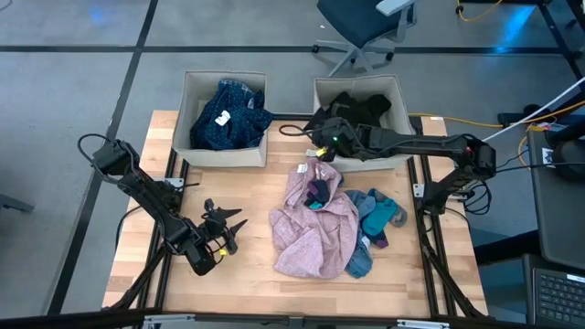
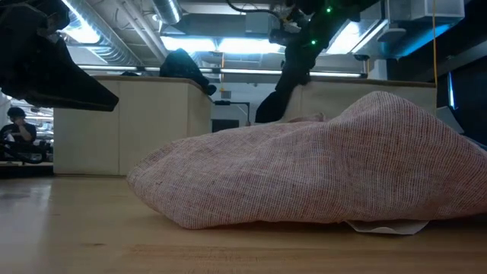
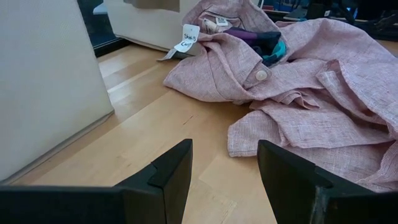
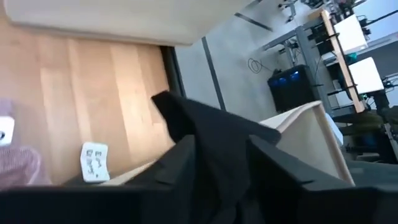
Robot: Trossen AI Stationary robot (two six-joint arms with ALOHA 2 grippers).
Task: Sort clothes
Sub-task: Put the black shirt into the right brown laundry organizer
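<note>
nothing legible; the white paper tag point(image 3: 186, 38) bears marks too small to read.

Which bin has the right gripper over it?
The right-hand beige bin, the one holding black clothes. The right gripper sits at its front left corner with black fabric between its fingers; the other bin holds blue garments.

Both arms are dark, near black, built of jointed round-bodied segments with black cables looping alongside. The left claw point(image 1: 222, 230) carries small yellow markings near its fingers point(image 3: 166, 180), which are broad, flat, matte black wedges. The right claw point(image 1: 320, 142) shows a green light at its wrist.
</note>
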